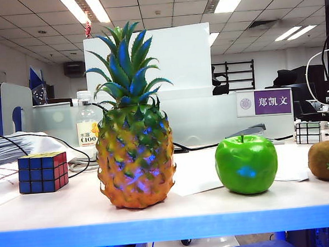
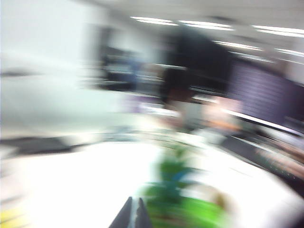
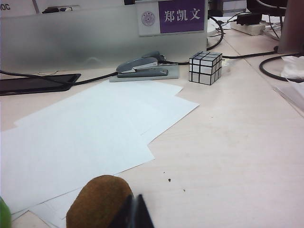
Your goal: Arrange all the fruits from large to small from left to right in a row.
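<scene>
On the table the pineapple (image 1: pixel 135 159), apple (image 1: pixel 246 164) and kiwi (image 1: pixel 328 160) stand in a row; left gripper (image 2: pixel 133 213) and, just beside the kiwi (image 3: pixel 99 202), right gripper are both closed, empty

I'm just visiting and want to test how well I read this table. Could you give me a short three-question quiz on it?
1. True or false: the pineapple stands left of the green apple in the exterior view.
2. Which fruit lies nearest the right gripper? A pineapple, B apple, C kiwi.
3. Fill in: both grippers are ____.

Key
1. True; the kiwi comes last on the right.
2. C; the right wrist view shows the kiwi beside it.
3. Shut; the left gripper shows its tips together despite the blur.
</scene>
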